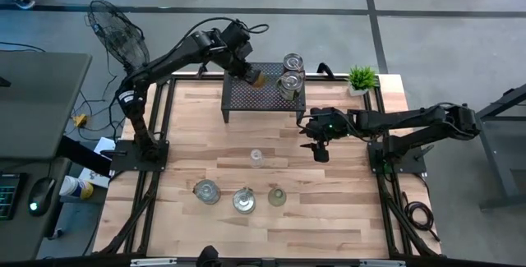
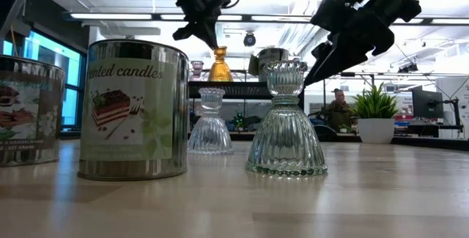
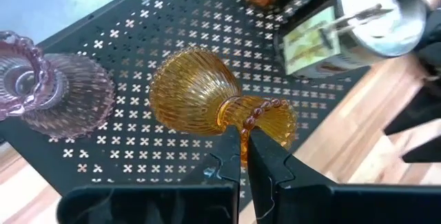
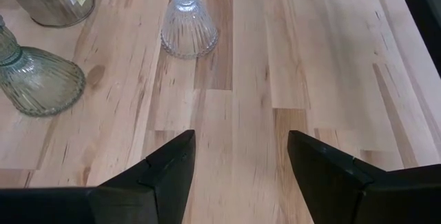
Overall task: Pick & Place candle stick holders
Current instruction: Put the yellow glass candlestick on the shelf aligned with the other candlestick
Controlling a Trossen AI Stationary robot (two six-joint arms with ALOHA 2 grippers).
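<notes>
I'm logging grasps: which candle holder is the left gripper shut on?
The amber holder, over the black perforated shelf. The left gripper pinches its beaded rim; the others stand untouched.

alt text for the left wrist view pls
The left gripper pinches the rim of an amber glass holder above a black perforated rack. A pink glass holder stands on the rack beside it, and a labelled tin beyond.

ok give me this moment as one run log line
left gripper: jaws shut on amber holder over black mesh shelf | right gripper: jaws open, empty, above table | clear holder: on table
</notes>
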